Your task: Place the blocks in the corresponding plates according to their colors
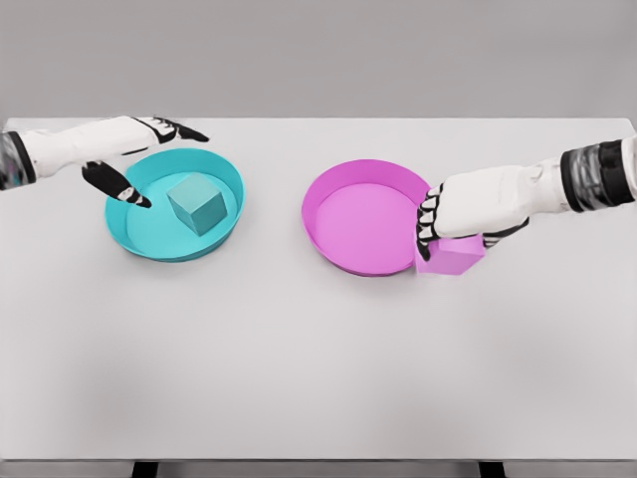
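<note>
White arms, dark ribbed wrist cuffs; each robot hand white, black-jointed fingers

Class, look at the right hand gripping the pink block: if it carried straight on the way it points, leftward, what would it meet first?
Most likely the near wall of the pink plate: the right hand and pink block sit just beside its rim, though height is unclear.

On the white table (318, 368) we list: a teal plate (149, 239) holding a teal block (196, 203), our left hand (124, 159) spread above its rim; a pink plate (363, 219); beside it a pink block (453, 257), gripped by our right hand (468, 211).
</note>
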Controlling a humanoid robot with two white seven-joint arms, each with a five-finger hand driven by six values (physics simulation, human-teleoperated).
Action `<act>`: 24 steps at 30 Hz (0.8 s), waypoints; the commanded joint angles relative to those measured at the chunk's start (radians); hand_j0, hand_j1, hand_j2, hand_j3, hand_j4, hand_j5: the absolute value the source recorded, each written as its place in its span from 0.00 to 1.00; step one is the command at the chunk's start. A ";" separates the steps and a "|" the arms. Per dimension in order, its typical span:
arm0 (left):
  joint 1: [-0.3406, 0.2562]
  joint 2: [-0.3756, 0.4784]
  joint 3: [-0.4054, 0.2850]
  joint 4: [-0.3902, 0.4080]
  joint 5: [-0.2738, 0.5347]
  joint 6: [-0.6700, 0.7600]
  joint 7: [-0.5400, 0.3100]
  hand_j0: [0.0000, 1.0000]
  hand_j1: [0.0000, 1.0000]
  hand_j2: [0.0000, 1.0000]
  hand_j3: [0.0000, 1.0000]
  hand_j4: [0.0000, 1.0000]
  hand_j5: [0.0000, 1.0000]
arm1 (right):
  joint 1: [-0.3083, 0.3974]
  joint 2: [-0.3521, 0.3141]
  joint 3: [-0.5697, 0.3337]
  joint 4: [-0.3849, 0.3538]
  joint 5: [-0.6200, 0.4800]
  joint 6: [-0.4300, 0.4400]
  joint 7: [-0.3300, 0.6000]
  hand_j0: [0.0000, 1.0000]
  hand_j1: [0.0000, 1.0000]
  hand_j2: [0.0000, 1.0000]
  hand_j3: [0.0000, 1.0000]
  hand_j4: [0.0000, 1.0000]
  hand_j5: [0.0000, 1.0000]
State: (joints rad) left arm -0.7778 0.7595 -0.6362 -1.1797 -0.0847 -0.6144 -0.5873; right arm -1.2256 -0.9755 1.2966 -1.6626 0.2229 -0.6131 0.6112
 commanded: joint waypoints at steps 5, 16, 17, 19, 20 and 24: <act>0.183 0.031 0.256 -0.069 0.149 0.004 0.007 1.00 1.00 1.00 1.00 1.00 1.00 | -0.035 0.069 -0.017 0.096 -0.011 0.002 0.000 0.56 0.56 0.56 0.56 0.56 0.56; 0.425 -0.003 0.447 -0.092 0.181 0.004 0.012 1.00 1.00 1.00 1.00 1.00 1.00 | -0.075 0.187 -0.014 0.149 -0.017 0.002 0.000 0.61 0.61 0.61 0.61 0.61 0.61; 0.465 -0.032 0.490 -0.090 0.181 0.004 0.012 1.00 1.00 1.00 1.00 1.00 1.00 | -0.075 0.199 -0.016 0.150 -0.017 0.002 0.000 0.63 0.63 0.63 0.63 0.63 0.63; 0.486 -0.054 0.518 -0.095 0.180 0.004 0.009 1.00 1.00 1.00 1.00 1.00 1.00 | -0.084 0.209 -0.016 0.150 -0.019 0.002 0.000 0.81 0.81 0.81 0.81 0.81 0.81; 0.486 -0.049 0.520 -0.094 0.180 0.004 0.004 1.00 1.00 1.00 1.00 1.00 1.00 | -0.087 0.219 -0.016 0.150 -0.019 0.002 0.000 0.92 0.92 0.92 0.92 0.92 0.92; 0.489 -0.054 0.512 -0.092 0.174 0.004 0.003 1.00 1.00 1.00 1.00 1.00 1.00 | -0.097 0.233 -0.016 0.150 -0.027 0.002 0.000 1.00 1.00 1.00 1.00 1.00 1.00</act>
State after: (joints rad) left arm -0.2884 0.7101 -0.1272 -1.2711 0.0843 -0.6133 -0.5834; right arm -1.3223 -0.7501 1.2818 -1.5129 0.2029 -0.6131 0.6112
